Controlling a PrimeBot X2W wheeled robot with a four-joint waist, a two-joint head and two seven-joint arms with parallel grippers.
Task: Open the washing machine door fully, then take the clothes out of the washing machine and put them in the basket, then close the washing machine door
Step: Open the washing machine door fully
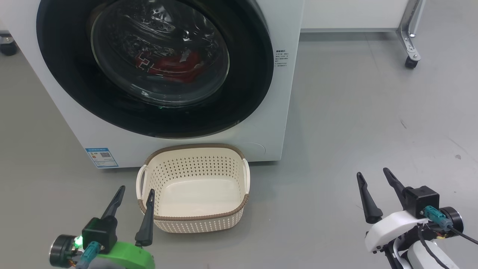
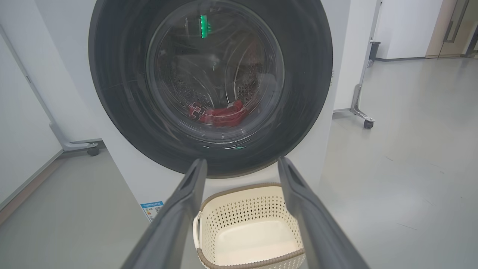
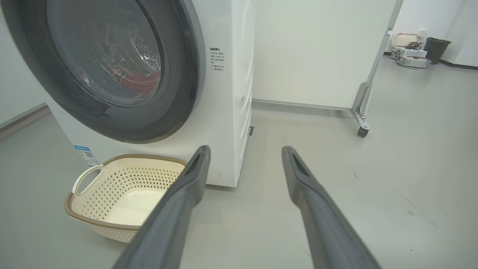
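Standing closed on the front of the white washing machine (image 1: 283, 112), the washing machine door (image 1: 254, 74) shows a wide glossy black ring around a clear bulging glass. Behind the glass the red clothes (image 1: 175, 67) lie low in the steel drum, and one has dark marks edged in white. The cream perforated basket (image 1: 198, 224), with brown rim and white handles, sits on the floor (image 1: 354, 112) just before the machine. The left claw (image 1: 136, 189), near the basket's left handle, and the right claw (image 1: 372, 172), well apart to the right, are both spread.

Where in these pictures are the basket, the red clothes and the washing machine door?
basket (image 1: 194, 224), head view, front wall under the rim.
clothes (image 1: 175, 65), head view, red fabric behind the glass.
washing machine door (image 1: 250, 74), head view, black ring's right side.
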